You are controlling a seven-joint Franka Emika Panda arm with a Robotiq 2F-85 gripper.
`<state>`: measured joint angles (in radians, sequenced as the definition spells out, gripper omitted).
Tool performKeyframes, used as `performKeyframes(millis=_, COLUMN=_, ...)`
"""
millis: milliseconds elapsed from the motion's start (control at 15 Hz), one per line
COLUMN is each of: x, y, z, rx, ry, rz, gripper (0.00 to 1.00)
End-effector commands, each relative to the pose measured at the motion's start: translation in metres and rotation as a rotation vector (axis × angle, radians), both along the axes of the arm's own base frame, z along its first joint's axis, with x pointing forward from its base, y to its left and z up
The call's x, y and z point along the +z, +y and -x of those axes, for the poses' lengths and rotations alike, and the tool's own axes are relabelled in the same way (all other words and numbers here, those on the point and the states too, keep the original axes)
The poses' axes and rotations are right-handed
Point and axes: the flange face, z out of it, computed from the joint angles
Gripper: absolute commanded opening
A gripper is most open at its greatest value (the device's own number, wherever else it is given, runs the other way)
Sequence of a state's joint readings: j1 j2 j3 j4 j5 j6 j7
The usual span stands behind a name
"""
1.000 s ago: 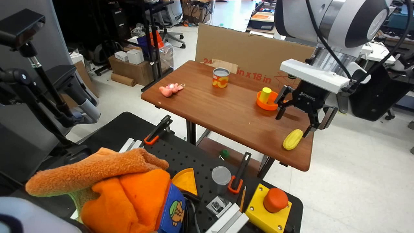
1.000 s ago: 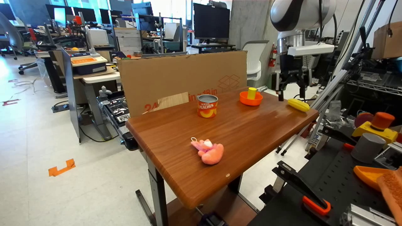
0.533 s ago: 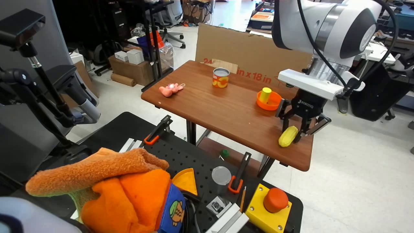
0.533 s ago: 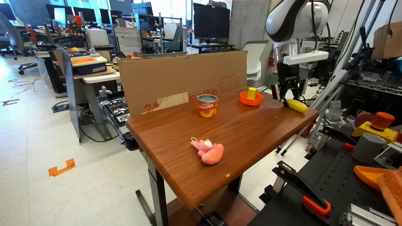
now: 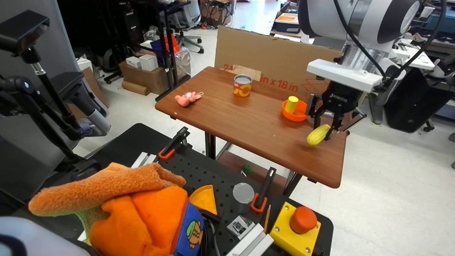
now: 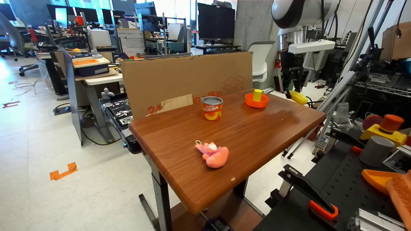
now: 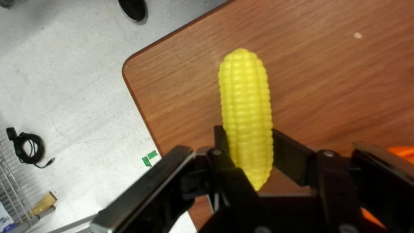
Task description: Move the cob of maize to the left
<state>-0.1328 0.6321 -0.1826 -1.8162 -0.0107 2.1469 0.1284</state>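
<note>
The cob of maize [image 7: 247, 103] is bright yellow, with rows of kernels and a pointed near end. My gripper [image 7: 248, 139] is shut on it, one finger pressed to each side of its lower half. In an exterior view the cob of maize [image 5: 317, 135] hangs tilted from the gripper [image 5: 323, 132], in the air above the right end of the brown table [image 5: 256, 131]. Part of the cob [image 6: 298, 97] is hidden behind the fingers in an exterior view.
An orange bowl [image 5: 301, 115] with a yellow piece [image 5: 291, 104] stands close to the gripper. Farther left are a peach can [image 5: 242, 85] and a pink plush toy [image 5: 187, 99]. A cardboard sheet [image 5: 277, 58] rises along the table's back edge.
The gripper came down around the cob and went from open to shut on it. Over the last half second both have risen off the table.
</note>
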Motion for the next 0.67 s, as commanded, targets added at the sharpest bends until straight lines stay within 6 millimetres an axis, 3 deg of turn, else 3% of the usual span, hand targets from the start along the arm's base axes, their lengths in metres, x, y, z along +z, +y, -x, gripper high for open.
performKeyframes(millis=0, x=0.045, y=0.049, z=0.007, rx=0.116, ry=-0.088, rz=-0.031, gripper=0.19)
performKeyframes(millis=267, x=0.056, y=0.131, z=0.011, rx=0.266, ry=-0.130, rz=-0.071, gripper=0.19)
performKeyframes(millis=467, x=0.041, y=0.186, z=0.011, rx=0.346, ry=-0.129, rz=-0.104, gripper=0.19)
performKeyframes(millis=600, x=0.028, y=0.209, z=0.012, rx=0.399, ry=-0.120, rz=-0.113, gripper=0.19)
